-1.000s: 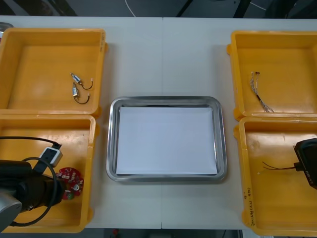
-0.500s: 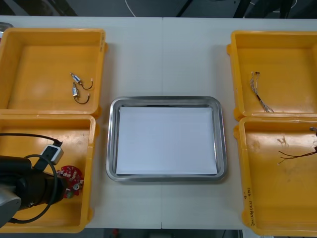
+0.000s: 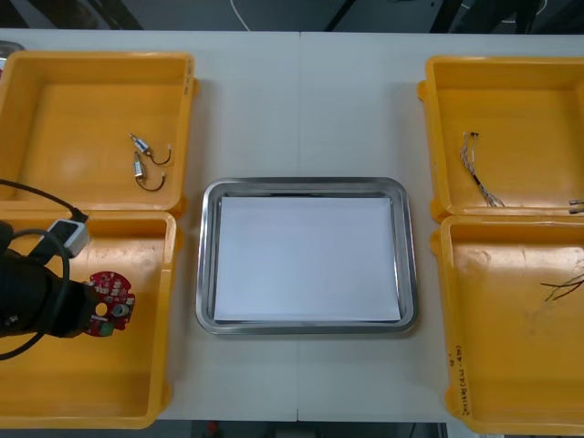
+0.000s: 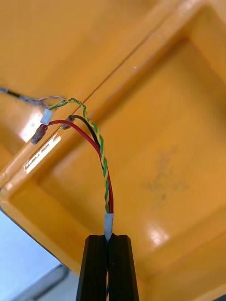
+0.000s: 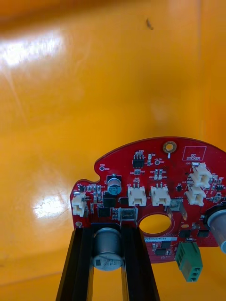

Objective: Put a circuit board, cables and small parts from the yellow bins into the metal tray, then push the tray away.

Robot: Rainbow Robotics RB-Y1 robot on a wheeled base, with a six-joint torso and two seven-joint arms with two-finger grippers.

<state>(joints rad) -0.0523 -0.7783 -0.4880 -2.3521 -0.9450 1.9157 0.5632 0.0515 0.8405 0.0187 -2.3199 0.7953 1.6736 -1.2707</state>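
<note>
The left hand (image 3: pixel 94 315) was over the near left bin (image 3: pixel 170 274), clamped on the round red circuit board (image 3: pixel 109 292). In the left wrist view its fingers (image 5: pixel 81 263) stood apart by the width of a silver can-shaped part at the board's edge, with the can itself between them. It was a grip on the can, probably chosen to spare the white connectors on the face. The board stood out flat from the hand and looked clear of the bin floor, though I could not be sure of that.

The right hand (image 4: pixel 107 244) was over the near right bin (image 3: pixel 447 301), its fingers nearly together on the white sleeve at one end of a cable bundle (image 4: pixel 101 160) of red, black and twisted green-and-yellow strands. Pinching the sleeve kept the strands gathered; the free ends arched away from the fingers toward the bin's rim. In the front view only those ends (image 3: pixel 563 288) reached in at the right edge.

The metal tray (image 3: pixel 206 274), white inside, sat on the counter (image 3: pixel 301 109) between the bins and held nothing yet. The small metal parts (image 3: pixel 146 160) lay in the far left bin and a thin twisted cable (image 3: pixel 479 173) in the far right one — both untouched. I judged this early in the task: each hand had its piece, and carrying them inward to the tray seemed the next call.
</note>
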